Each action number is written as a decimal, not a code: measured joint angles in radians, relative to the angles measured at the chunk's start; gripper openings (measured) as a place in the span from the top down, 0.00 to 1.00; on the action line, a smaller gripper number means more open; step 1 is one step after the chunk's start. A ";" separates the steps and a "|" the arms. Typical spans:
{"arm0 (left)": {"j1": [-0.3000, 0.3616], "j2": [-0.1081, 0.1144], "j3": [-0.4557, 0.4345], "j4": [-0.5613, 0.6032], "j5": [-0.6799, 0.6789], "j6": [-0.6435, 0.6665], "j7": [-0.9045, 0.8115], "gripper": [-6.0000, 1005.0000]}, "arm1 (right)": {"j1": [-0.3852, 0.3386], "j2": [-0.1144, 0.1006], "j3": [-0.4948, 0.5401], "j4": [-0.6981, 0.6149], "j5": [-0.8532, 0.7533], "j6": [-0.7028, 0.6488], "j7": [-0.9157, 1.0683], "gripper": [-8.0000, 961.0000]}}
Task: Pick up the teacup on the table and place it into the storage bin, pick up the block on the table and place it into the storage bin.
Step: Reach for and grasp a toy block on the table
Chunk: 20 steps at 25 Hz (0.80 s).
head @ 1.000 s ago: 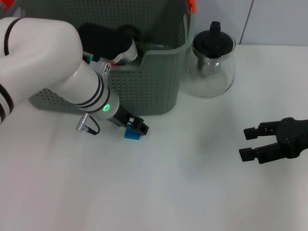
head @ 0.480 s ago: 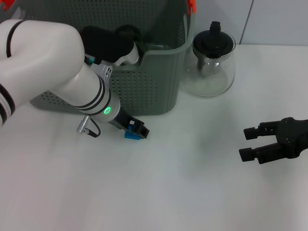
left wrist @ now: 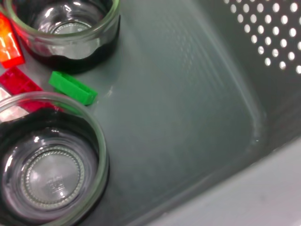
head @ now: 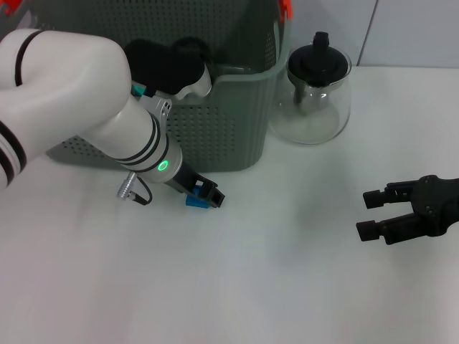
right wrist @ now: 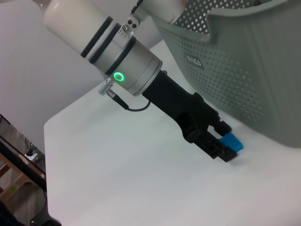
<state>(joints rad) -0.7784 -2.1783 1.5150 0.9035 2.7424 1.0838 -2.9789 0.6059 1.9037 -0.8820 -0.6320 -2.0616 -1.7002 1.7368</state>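
Note:
A small blue block point(head: 194, 201) point(right wrist: 232, 141) lies on the white table point(head: 251, 287) just in front of the grey-green storage bin point(head: 215, 129) point(right wrist: 244, 56). My left gripper point(head: 206, 196) point(right wrist: 224, 141) reaches down to it and is open around the block, one black finger on each side. In the left wrist view the bin's floor point(left wrist: 178, 108) holds two glass teacups, one teacup point(left wrist: 61, 23) upright beside the other teacup point(left wrist: 47, 174), with a green brick point(left wrist: 73, 88) and red bricks point(left wrist: 19, 82). My right gripper point(head: 370, 213) hovers open at the right edge, far from the block.
A glass teapot point(head: 315, 89) with a black lid stands on the table to the right of the bin. An orange clip point(head: 285, 7) sits on the bin's rim. White tabletop stretches between the two grippers.
My left gripper has sunk slightly and settled around the blue block, hiding more of it. The block stays on the table. My right arm has not moved.

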 joint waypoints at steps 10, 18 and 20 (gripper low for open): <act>-0.008 0.000 0.027 0.000 -0.001 0.004 0.000 0.50 | -0.002 0.000 0.000 0.000 0.000 -0.001 -0.001 0.02; -0.004 0.000 0.030 0.041 0.009 0.043 0.000 0.57 | -0.007 0.000 0.002 0.000 0.000 -0.001 -0.005 0.02; 0.008 0.000 0.030 0.083 0.020 0.085 0.000 0.59 | -0.009 -0.001 0.002 0.000 0.000 -0.001 -0.005 0.02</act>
<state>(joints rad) -0.7701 -2.1781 1.5448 0.9860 2.7623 1.1689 -2.9789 0.5974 1.9030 -0.8796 -0.6319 -2.0616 -1.7013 1.7319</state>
